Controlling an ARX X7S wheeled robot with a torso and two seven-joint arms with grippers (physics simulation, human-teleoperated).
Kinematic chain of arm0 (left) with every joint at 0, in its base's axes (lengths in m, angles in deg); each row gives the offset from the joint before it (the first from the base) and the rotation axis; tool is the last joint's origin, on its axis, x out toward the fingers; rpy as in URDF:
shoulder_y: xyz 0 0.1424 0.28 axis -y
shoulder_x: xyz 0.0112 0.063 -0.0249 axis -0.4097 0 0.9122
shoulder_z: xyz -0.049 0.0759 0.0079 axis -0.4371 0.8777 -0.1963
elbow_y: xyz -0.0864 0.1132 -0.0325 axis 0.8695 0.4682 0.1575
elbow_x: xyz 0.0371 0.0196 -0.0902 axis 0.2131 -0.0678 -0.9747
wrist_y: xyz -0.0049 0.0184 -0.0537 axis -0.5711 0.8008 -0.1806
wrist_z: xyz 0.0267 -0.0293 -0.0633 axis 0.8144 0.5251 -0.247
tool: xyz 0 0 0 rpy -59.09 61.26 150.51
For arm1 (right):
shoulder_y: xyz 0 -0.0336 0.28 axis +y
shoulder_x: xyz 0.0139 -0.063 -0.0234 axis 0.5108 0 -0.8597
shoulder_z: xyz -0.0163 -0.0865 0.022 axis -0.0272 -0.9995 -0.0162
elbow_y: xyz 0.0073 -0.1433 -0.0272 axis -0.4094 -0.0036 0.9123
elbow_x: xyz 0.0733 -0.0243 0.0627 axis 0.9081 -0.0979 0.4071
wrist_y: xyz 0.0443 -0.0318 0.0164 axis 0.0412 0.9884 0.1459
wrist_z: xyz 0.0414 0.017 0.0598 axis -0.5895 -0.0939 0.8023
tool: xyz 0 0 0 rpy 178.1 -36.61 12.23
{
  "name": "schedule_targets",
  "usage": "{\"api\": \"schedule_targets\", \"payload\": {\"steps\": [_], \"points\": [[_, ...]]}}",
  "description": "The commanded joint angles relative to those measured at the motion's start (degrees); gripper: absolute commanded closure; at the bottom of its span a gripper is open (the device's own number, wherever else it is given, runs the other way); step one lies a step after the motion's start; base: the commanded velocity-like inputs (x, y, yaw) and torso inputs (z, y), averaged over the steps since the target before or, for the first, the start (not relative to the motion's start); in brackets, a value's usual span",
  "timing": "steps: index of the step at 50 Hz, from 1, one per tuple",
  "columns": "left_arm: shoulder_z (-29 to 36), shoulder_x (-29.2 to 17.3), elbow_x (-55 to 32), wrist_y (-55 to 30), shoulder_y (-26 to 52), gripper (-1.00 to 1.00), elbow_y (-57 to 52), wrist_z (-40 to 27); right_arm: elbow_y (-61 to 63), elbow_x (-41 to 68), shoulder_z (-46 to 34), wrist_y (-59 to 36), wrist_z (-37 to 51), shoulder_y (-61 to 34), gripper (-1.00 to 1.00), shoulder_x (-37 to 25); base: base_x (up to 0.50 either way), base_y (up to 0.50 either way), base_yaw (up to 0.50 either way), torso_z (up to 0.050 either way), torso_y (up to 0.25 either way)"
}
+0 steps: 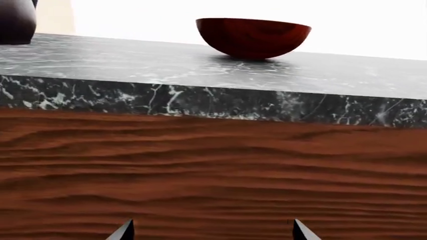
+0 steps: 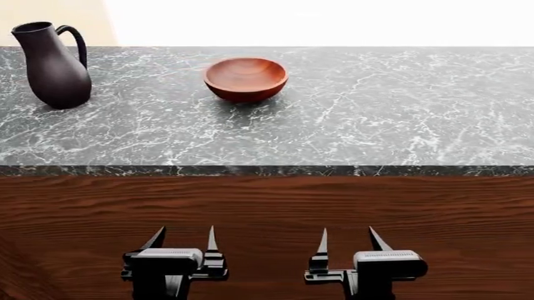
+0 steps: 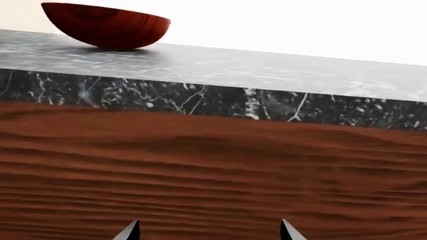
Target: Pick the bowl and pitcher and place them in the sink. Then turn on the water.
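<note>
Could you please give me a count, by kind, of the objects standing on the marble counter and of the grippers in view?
Bowls: 1, the bowl
Pitchers: 1, the pitcher
Grippers: 2, the left gripper and the right gripper, both with jaws open and empty
Total: 4

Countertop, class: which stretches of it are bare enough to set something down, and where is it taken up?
The countertop is bare from the bowl rightward to the picture's edge, and along the whole front strip by the marbled edge. A narrower bare gap lies between the pitcher and bowl. The far left corner is occupied.
</note>
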State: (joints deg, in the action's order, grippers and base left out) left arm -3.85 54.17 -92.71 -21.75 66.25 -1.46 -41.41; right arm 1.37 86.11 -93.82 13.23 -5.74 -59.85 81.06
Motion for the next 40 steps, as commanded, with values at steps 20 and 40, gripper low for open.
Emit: {"api": "schedule_targets", "payload": {"steps": [20, 40], "points": [[1.40, -1.18, -1.38, -0.04, 0.18, -1.00, -0.34, -1.24, -0.12, 1.17, -1.50, -0.19, 1.29, -0.31, -1.00, -1.12, 0.00, 0.50, 0.00, 0.050, 0.010], [1.82, -1.97, -2.32, -0.40, 0.37, -1.00, -1.01, -2.15, 0.45, 1.98, -1.87, -0.42, 2.30, -0.35, -1.00, -1.84, 0.00, 0.50, 0.00, 0.050, 0.010]]}}
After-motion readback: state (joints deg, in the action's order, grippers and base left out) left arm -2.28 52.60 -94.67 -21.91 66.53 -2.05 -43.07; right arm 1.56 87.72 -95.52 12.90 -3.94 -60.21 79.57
